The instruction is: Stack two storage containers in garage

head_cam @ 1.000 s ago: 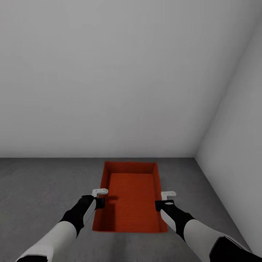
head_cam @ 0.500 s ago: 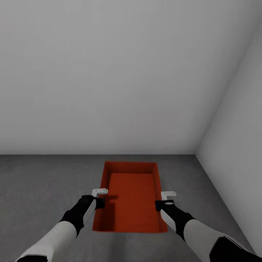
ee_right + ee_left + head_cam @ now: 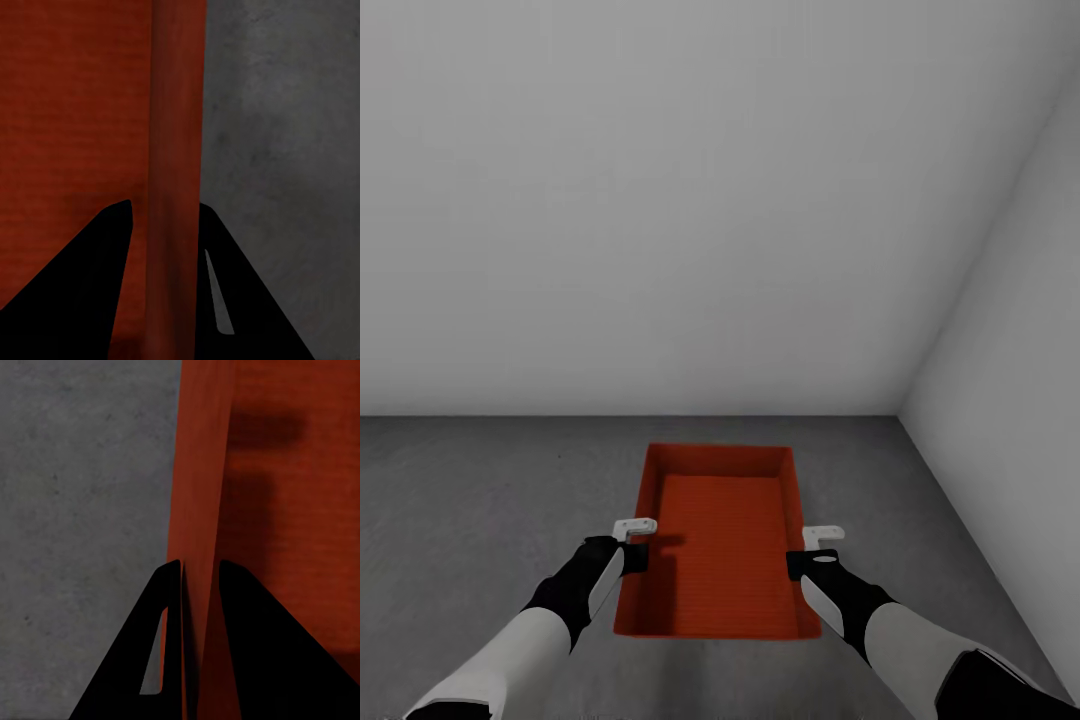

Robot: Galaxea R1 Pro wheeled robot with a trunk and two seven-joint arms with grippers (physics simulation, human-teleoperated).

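Setting: the robot faces a corner of the garage, pale grey walls (image 3: 690,200) meeting the dark concrete floor (image 3: 470,500).
Container: one orange-red storage container (image 3: 720,540) sits between the arms at 12 o'clock from the robot, long axis pointing away toward the back wall.
Left gripper: the left gripper (image 3: 634,545) straddles the container's left wall at about 9 o'clock of the bin; in the left wrist view its fingers (image 3: 255,660) stand on either side of the thin wall, pinching it.
Right gripper: the right gripper (image 3: 815,552) clamps the right wall at about 3 o'clock; the right wrist view shows the wall (image 3: 176,187) running between its two dark fingers.
Change: over the last second the wall-floor line has risen in the head view and more floor shows beyond the bin, while arms and container keep the same place in the picture. The camera shifted, and the bin with it.
Meaning: likely the carried container is being lowered or positioned over the floor. Whether it already touches the concrete cannot be told. No second container is in view.
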